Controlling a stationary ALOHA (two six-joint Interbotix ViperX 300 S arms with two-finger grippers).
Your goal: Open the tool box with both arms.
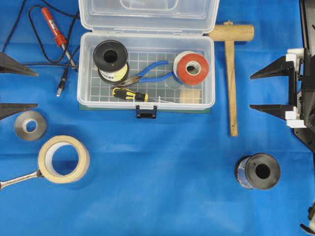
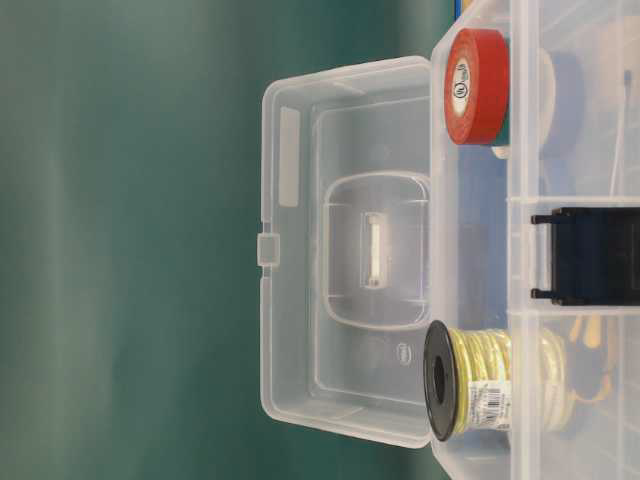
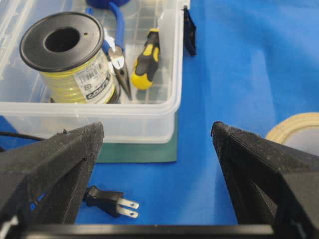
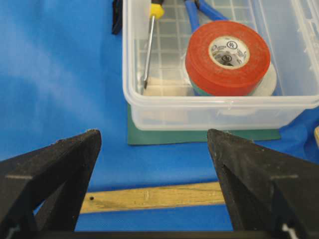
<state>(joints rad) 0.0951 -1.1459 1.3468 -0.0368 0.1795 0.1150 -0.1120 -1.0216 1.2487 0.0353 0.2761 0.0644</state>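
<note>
The tool box [image 1: 172,104] is a clear plastic case on a green base, at the back middle of the blue table. Its lid [image 1: 147,14] is swung fully back and stands open; the table-level view shows the lid's inside [image 2: 300,250]. The dark latch [image 1: 146,112] hangs loose at the front rim. Inside lie a spool of yellow wire [image 1: 110,59], blue pliers [image 1: 152,71], a screwdriver [image 1: 129,94] and red tape [image 1: 192,68]. My left gripper [image 1: 37,89] is open, well left of the box and touching nothing. My right gripper [image 1: 251,92] is open too, to the box's right.
A wooden mallet [image 1: 231,83] lies between the box and my right gripper. A masking tape roll [image 1: 64,158], a silver tape roll [image 1: 30,125] and a wrench handle [image 1: 17,181] sit front left. A black spool [image 1: 258,171] stands front right. A red soldering iron [image 1: 53,25] and its plug [image 1: 61,86] lie back left.
</note>
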